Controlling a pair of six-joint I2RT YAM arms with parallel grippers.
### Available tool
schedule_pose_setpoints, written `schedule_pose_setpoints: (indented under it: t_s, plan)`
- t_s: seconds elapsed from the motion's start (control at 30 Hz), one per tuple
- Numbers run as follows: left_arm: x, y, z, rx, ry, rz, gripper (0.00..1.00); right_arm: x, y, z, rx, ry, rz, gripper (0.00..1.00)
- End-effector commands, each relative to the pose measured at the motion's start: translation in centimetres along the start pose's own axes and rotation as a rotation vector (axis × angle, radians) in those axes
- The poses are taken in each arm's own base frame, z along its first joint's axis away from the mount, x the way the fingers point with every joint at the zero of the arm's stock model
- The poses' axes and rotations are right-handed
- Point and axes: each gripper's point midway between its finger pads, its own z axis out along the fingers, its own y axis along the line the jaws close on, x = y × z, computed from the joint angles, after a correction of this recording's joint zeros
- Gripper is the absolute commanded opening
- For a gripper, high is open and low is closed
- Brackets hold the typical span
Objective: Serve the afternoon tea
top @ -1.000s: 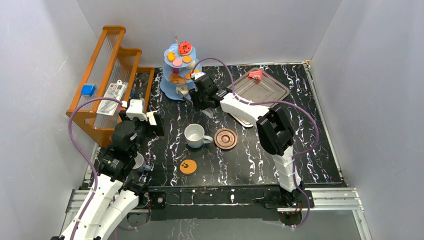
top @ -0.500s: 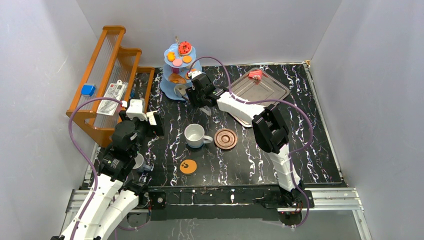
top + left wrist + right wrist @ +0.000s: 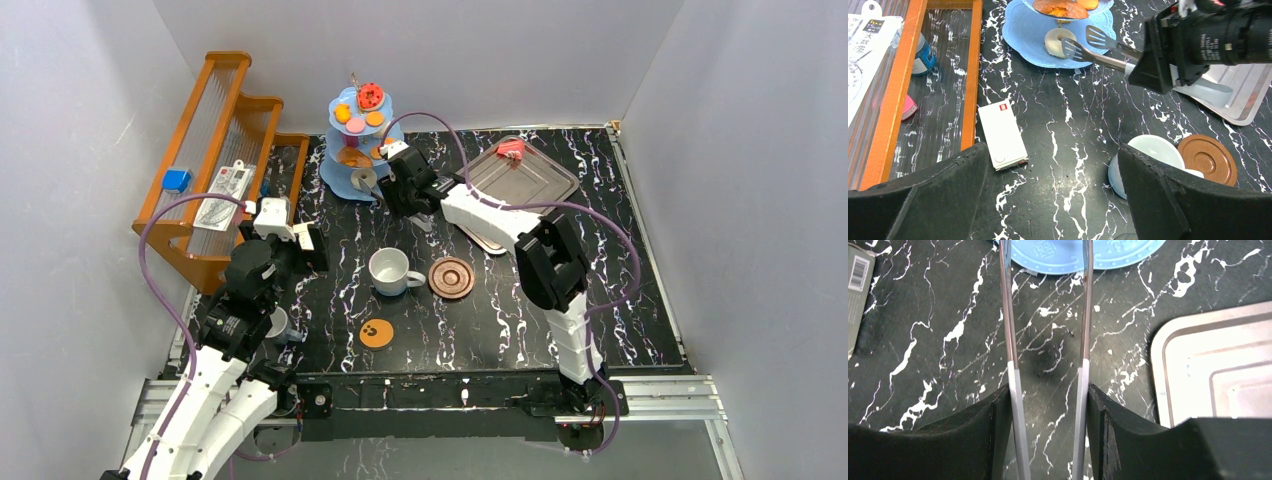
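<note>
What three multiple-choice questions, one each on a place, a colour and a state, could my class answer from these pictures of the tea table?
1. On which tier of the blue stand does the white donut lie?
A) top
B) bottom
C) middle

2. What colour is the paw-print coaster?
A) green
B) blue
C) orange

3. What does the right gripper hold?
A) tongs
B) a spoon
C) nothing

Answers:
1 B, the donut sits on the lowest, widest plate, level with the table.
2 C, the round coaster near the front edge is orange with a dark paw mark.
3 A, both fingers press on the two metal arms of the tongs.
</note>
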Motion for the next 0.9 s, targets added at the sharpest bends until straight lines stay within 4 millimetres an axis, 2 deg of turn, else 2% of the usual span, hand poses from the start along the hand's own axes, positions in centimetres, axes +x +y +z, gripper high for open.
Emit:
schedule_pose_setpoints:
  t_s: [0.0,0.17,0.33,0.47,0.87]
  plan:
    - [-1.5,-0.1,-0.3,0.001,-0.037,-0.007,0.98,-4.5,-0.3,-5.1,-0.01,-0.138,-0.003,0.59]
    - [-1.5,-0.1,-0.3,0.003,-0.037,-0.007,0.98,-3.0,-1.2,-6.5,0.001,-0.108,-0.012,0.59]
    - [-1.5,-0.2,-0.3,0.005,-0.037,-0.007,0.98,-1.0,-3.8,-7.5,0.062,-0.055,-0.009,0.58]
    - [-1.4,-0.3,-0.2,0.009,-0.035,-0.008,0.98,0.0,-7.1,-8.5,0.134,-0.027,0.005,0.58]
    - [-1.4,-0.1,-0.2,0.0,-0.035,-0.008,0.98,0.4,-19.3,-12.2,0.329,-0.052,0.137,0.58]
